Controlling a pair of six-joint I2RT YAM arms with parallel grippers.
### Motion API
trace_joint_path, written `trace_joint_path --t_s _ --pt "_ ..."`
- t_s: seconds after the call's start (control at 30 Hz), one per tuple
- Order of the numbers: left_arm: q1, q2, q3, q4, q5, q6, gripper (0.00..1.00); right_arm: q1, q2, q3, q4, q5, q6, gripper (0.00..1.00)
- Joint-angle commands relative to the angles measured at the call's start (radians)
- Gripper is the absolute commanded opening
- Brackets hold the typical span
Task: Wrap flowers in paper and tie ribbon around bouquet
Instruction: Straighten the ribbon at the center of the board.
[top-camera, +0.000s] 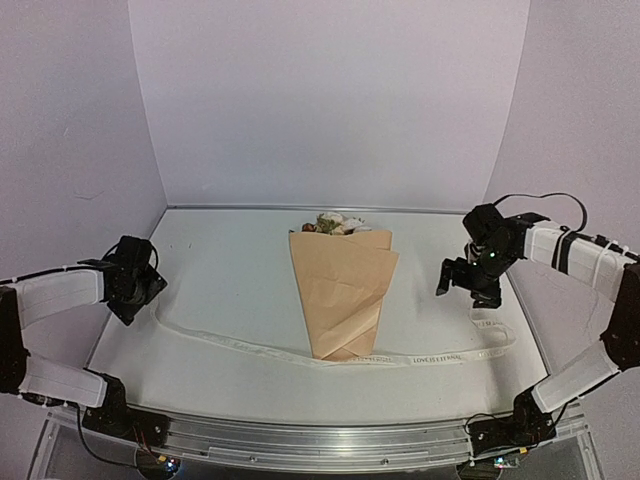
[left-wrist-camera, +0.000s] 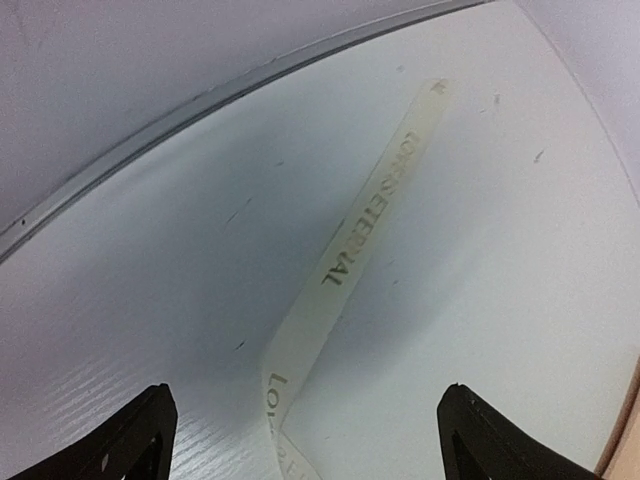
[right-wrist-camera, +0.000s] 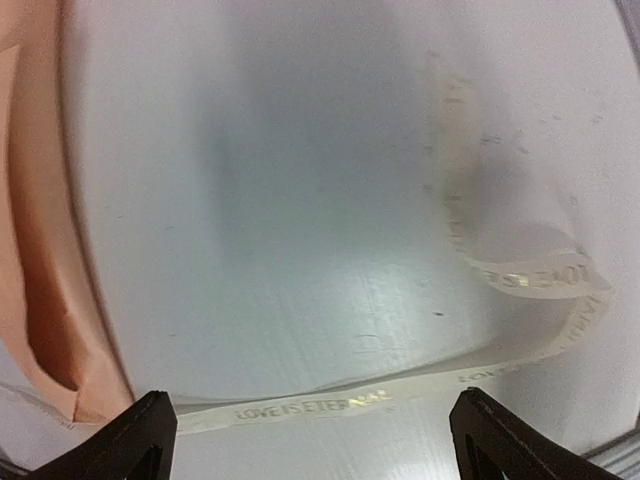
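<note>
Top external view: at the left the left gripper (top-camera: 131, 289) hangs over the table's (top-camera: 220, 270) left edge, beside the end of the ribbon (top-camera: 250, 347). Where that end stops is visible on the table beside the black claw. The ribbon runs rightward along the near part of the table and passes under the narrow tip of the bouquet (top-camera: 340, 290), so a short stretch is covered. The bouquet lies at mid-table, wide end toward the back wall. The paper (top-camera: 345, 265) conceals the stems, and the flowers (top-camera: 335, 223) peek out only as a small, blurry cluster near the table's rear edge. Bare table lies on both sides of the cone. Further right the ribbon curls back on itself below the right gripper (top-camera: 466, 286), close to the right edge.

Left wrist view: the left gripper's (left-wrist-camera: 305, 440) fingers sit at the bottom corners, wide apart and holding nothing. The ribbon (left-wrist-camera: 370, 220) lies flat beneath them, cut off at the bottom of the frame.

Right wrist view: the paper (right-wrist-camera: 40, 250) is cropped at the left. The right gripper (right-wrist-camera: 315, 440) stands spread, nothing in it, above the ribbon (right-wrist-camera: 320, 405), whose loop to the right is blurred.
</note>
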Motion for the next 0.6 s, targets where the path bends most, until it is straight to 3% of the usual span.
trace_joint_path --t_s 0.0,0.27,0.57 --pt "-0.003 -0.068 0.107 -0.053 -0.039 0.169 0.94 0.105 0.068 0.021 0.2 -0.11 0.064 0.98" --pt "-0.057 -0.072 0.198 0.018 0.129 0.344 0.91 0.219 0.25 0.132 0.347 -0.205 0.127 0.98" --pt "-0.172 0.06 0.225 0.152 0.307 0.338 0.88 0.269 0.369 0.111 0.491 -0.267 0.218 0.98"
